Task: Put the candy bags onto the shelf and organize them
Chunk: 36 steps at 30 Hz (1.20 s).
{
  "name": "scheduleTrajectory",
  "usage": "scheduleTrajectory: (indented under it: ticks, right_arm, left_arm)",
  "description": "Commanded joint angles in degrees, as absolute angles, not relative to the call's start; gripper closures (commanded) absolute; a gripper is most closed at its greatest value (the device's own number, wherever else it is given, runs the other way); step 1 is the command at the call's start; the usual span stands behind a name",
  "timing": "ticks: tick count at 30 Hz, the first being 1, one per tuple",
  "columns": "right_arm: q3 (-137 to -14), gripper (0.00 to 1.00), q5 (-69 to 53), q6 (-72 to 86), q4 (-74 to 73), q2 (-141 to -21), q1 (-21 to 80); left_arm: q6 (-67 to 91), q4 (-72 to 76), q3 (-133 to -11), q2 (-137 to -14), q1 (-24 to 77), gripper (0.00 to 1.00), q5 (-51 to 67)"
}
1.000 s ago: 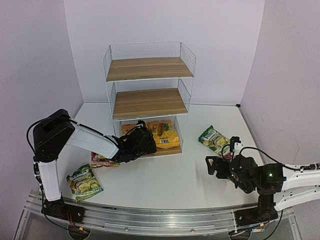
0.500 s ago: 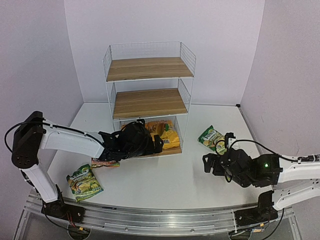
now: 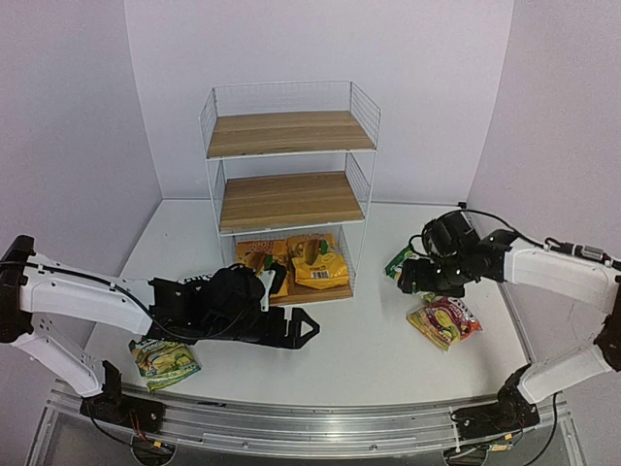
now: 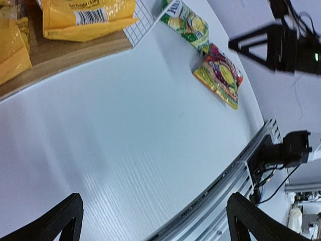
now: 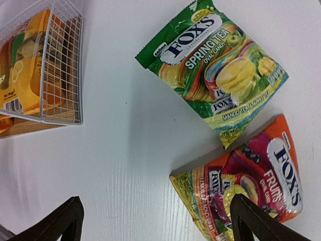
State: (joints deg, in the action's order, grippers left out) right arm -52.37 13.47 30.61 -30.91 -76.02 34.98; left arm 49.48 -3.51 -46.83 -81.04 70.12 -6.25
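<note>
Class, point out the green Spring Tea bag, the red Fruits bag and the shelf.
Green bag [image 5: 220,75]: right wrist view, middle of its front.
Red bag [image 5: 243,187]: right wrist view, middle of its front.
Shelf [image 3: 288,133]: top external view, bare top board.

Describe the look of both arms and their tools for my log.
Both arms share one build: the left arm and right arm have smooth white link shells with bulky black joint housings. Thin black cables loop loosely along them. The left tool and right tool are matte black, each with two flat, pointed, triangular fingers. No readable markings show.
</note>
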Motion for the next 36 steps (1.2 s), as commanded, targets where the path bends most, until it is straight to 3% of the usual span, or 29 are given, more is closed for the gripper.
scheduleTrajectory:
  ticks: [1, 7, 16, 25, 36]
  right_arm:
    - [-62.6, 0.02, -6.6, 7.2, -36.0, -82.0, 20.8]
    - [-78.6, 0.07, -20.0, -8.9, -43.2, -98.6, 4.6]
    - [-97.4, 0.09, -23.0, -22.6, -53.5, -121.3, -2.9]
    - [-100.4, 0.14, -22.4, -26.2, -55.0, -130.1, -2.9]
    - [-92.9, 0.31, -17.1, -23.3, -55.0, -128.8, -0.2]
  left_arm:
    - [48.3, -3.9, -41.6, -75.8, 70.8, 0.0, -2.9]
    - [46.9, -2.9, -34.8, -70.5, 70.9, 0.01, -2.7]
    - [44.1, -6.4, -33.5, -70.5, 70.9, 0.0, -3.7]
    - [45.9, -3.2, -31.3, -68.6, 70.8, 0.0, -4.1]
    - [48.1, -1.9, -29.6, -67.0, 70.8, 0.0, -6.5]
